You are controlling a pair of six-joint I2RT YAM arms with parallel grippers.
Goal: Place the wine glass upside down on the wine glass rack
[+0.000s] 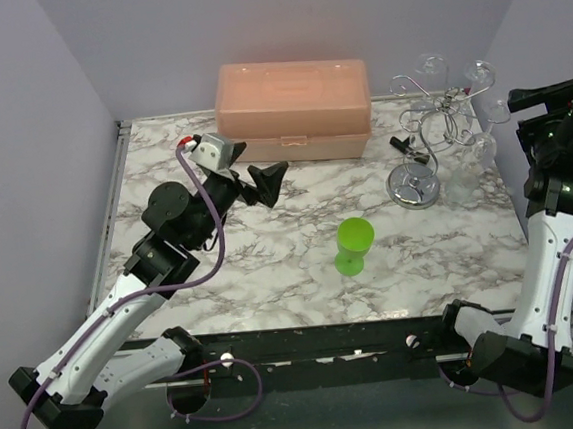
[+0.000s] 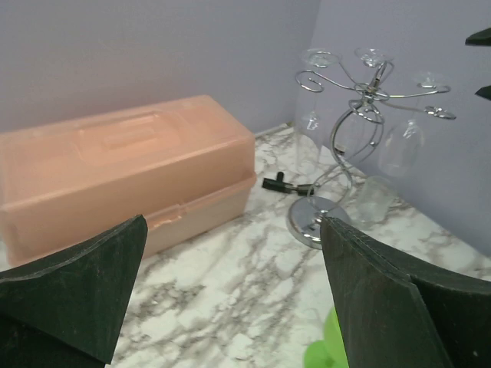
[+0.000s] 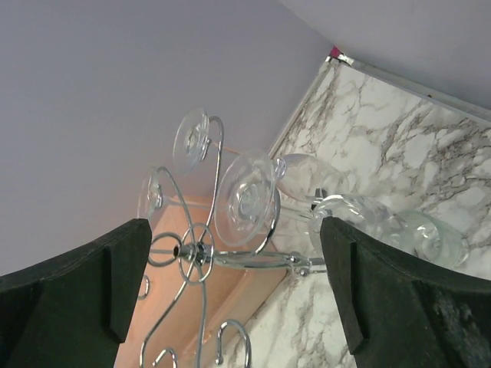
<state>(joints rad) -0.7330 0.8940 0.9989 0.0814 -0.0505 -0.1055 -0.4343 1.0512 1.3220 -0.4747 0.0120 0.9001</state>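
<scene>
While left gripper (image 1: 270, 183) and right gripper (image 3: 232, 230) gape empty, green wine glass (image 1: 354, 246) seemingly awaits grasping, inverting, hanging on rack (image 1: 418, 168) at two o'clock.

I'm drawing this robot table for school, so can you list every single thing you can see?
storage box: one, pale orange-pink plastic, back of the table.
wine glass rack: one, silver wire, back right corner.
clear wine glasses: at least three, see-through, hanging upside down on the rack.
green wine glass: one, bright green, standing mid-table.
small black object: one, black, beside the rack; too small to name.
table: one, white-and-grey marble pattern.
left gripper: one, black, open, in front of the box.
right gripper: one, black, open, facing the rack.
</scene>
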